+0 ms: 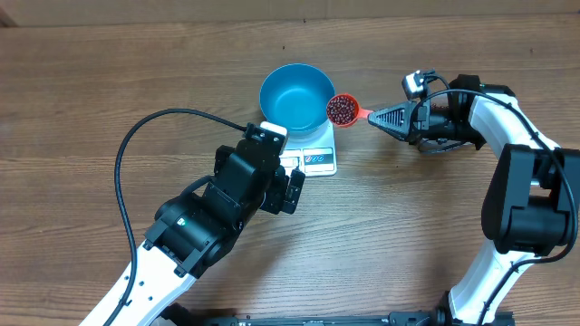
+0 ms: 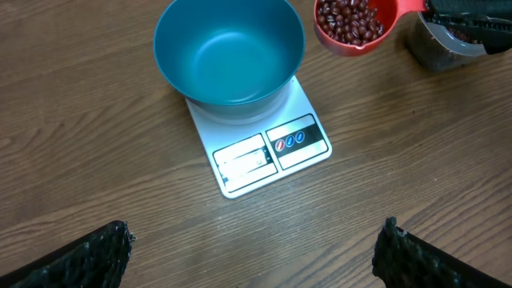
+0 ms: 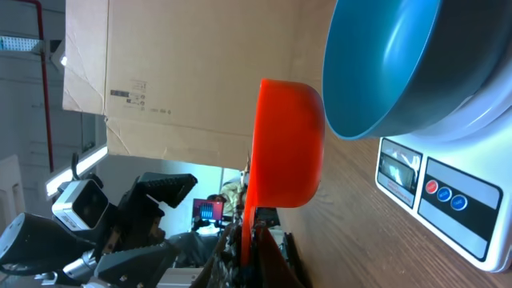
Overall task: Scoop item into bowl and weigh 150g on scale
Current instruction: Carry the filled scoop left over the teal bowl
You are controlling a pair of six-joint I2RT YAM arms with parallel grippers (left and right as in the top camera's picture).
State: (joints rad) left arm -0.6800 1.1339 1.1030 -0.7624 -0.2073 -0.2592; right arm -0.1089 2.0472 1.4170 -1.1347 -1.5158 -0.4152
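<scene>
One scoop (image 1: 342, 110) of beans (image 2: 348, 20) is clamped in my right gripper (image 1: 376, 116); I should tip it slowly over the bowl (image 1: 294, 95), left gripper (image 1: 292, 188) spread wide.

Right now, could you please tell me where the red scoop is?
In the overhead view the red scoop, full of beans, is just right of the blue bowl on the scale, its handle held by the right gripper.

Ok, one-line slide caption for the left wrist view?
Empty blue bowl sits on the white scale; a red scoop full of beans hovers beside its rim.
</scene>
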